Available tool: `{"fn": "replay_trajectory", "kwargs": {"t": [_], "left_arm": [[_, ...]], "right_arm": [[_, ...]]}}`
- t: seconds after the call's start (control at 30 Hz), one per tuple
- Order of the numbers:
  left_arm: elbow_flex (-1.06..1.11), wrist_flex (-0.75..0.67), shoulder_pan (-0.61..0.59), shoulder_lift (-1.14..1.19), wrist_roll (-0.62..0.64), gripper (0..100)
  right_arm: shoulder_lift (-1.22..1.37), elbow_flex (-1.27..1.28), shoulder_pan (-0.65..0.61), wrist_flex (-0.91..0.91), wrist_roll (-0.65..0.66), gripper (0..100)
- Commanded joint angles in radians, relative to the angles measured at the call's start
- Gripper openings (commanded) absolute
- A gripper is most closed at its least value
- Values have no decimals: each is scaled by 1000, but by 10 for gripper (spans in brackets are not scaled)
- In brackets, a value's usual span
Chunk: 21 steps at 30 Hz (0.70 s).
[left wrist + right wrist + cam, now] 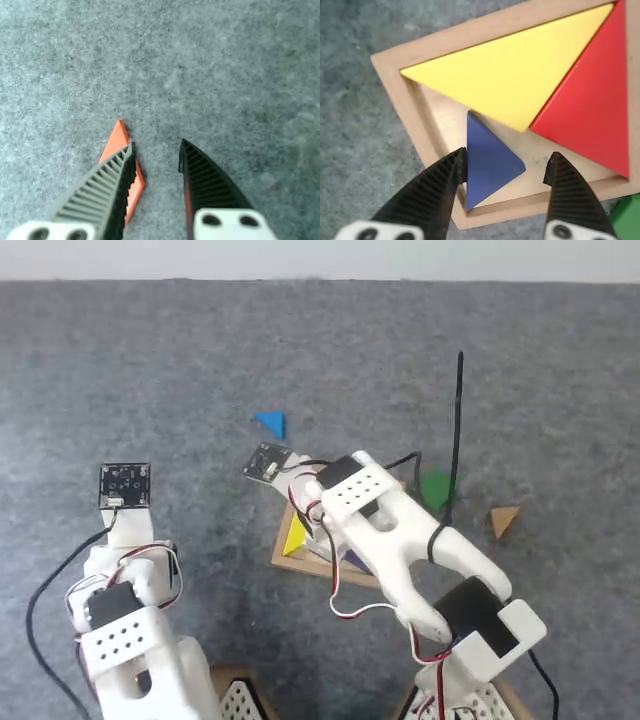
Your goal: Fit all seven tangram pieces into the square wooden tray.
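Your tray (395, 90) holds three pieces (510, 65); four lie on the tabletop (150, 360). Left hand (156, 143) and right hand (508, 152) both are partly open, empty.

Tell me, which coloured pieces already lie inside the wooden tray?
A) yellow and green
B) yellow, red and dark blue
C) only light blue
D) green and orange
B: in the right wrist view the yellow triangle, the red triangle and the dark blue triangle all lie within the rim of the tray.
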Motion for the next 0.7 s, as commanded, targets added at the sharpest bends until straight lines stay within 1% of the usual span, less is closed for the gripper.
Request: {"fn": "replay_trajectory", "kwargs": {"t": [0.0,0.13,0.2,0.33,0.43,0.53,0.67], "left_arm": [[-7,2,-2,-20,-9,141],[-7,2,-2,-20,-9,141],[-7,2,-2,-20,-9,141],[-7,2,-2,-20,-9,141],[-7,2,-2,-20,-9,141],[-7,2,-2,-20,-9,141],[-7,2,-2,-20,-9,141]], "right_arm": [[-30,-11,18,-25,-23,256],[77,-15,21,-56,-87,255],[119,-20,18,-50,-89,247],[134,-64,24,-12,-97,151],[134,-74,24,-8,-146,79],[128,-74,36,-4,-180,54],[128,-123,114,51,-325,51]]}}
